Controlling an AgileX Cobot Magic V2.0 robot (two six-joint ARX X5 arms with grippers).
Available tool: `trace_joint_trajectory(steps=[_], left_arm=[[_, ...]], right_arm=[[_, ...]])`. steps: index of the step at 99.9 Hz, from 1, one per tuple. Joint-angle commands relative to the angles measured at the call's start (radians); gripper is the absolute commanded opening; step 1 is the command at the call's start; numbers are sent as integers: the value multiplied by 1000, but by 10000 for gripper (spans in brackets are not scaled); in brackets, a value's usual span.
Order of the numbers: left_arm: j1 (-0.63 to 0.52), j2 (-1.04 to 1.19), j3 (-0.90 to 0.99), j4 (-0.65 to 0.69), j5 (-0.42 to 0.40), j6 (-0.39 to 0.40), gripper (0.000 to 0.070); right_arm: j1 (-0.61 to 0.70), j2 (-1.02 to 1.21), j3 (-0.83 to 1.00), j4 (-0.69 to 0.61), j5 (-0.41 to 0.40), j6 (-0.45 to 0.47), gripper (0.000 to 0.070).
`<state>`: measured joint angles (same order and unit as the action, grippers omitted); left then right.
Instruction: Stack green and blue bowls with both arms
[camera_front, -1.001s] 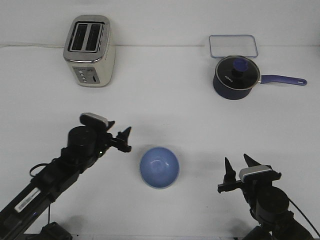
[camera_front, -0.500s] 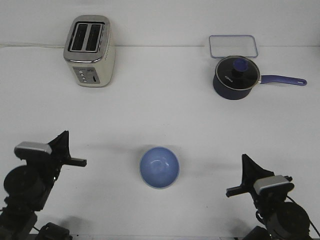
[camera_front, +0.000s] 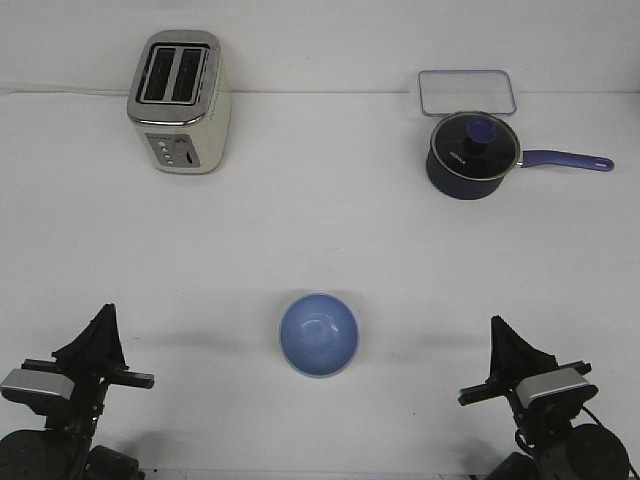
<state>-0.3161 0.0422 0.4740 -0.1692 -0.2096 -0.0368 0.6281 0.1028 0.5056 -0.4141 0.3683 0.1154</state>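
The light blue bowl (camera_front: 318, 335) sits upright on the white table, low in the middle of the front view. No green bowl shows apart from it; only a thin pale edge runs under its near rim. My left gripper (camera_front: 103, 328) is pulled back at the lower left, well clear of the bowl and empty. My right gripper (camera_front: 500, 338) is pulled back at the lower right, also clear and empty. Both are shut, their fingertips meeting with no gap.
A cream toaster (camera_front: 180, 100) stands at the back left. A dark blue lidded saucepan (camera_front: 472, 155) with its long handle pointing right stands at the back right, with a clear rectangular container (camera_front: 467, 92) behind it.
The left arm has drawn back from beside the bowl toward the table's near left corner; the right has barely moved. The blue bowl has not moved.
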Motion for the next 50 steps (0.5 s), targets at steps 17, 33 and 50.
trace_joint_trajectory(steps=[17, 33, 50], left_arm=[[-1, -4, 13, 13, 0, -2, 14], [-1, -4, 13, 13, 0, -2, 14], [-1, -4, 13, 14, 0, 5, 15]], right_arm=[[7, -4, 7, 10, -1, -8, 10], [7, -4, 7, 10, -1, -8, 11], [7, -4, 7, 10, -1, -8, 10]])
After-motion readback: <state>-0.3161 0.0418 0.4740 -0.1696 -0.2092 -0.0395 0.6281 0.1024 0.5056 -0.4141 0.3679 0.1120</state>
